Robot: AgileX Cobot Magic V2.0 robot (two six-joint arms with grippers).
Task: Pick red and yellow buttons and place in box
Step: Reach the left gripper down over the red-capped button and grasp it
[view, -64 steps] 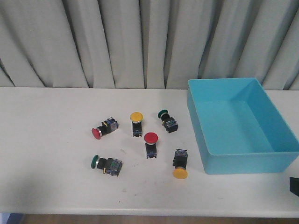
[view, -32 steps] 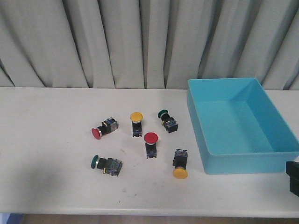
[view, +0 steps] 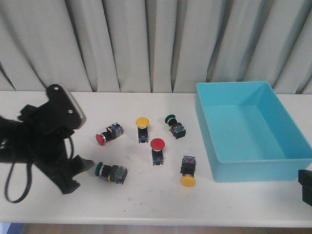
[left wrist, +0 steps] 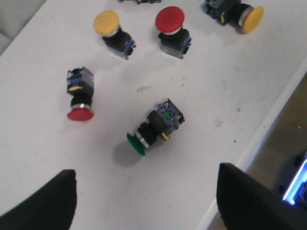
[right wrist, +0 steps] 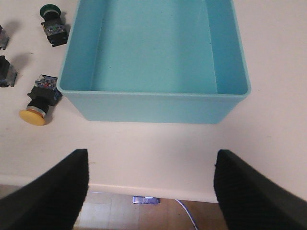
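Observation:
Two red buttons [view: 101, 139] [view: 157, 144] and two yellow buttons [view: 142, 122] [view: 187, 179] lie on the white table, left of the turquoise box [view: 258, 169]. My left gripper [view: 77, 176] is open and empty, just left of a green-capped switch [view: 111, 171]. In the left wrist view the gripper [left wrist: 148, 201] faces that green switch [left wrist: 156, 125], with a red button [left wrist: 79, 98] beyond it. My right gripper [right wrist: 151, 196] is open and empty over the table's front edge, in front of the box [right wrist: 153, 106]. Only a black corner of it [view: 306, 187] shows in the front view.
A second green-capped switch [view: 174, 126] lies near the box's left wall. The box is empty inside. Grey curtains hang behind the table. The table's front edge runs close under both grippers; a cable loops from my left arm [view: 14, 187].
My left arm has come into the front view from the left and now stands by the green switch. The right gripper has stayed in place at the right edge. The buttons have not moved.

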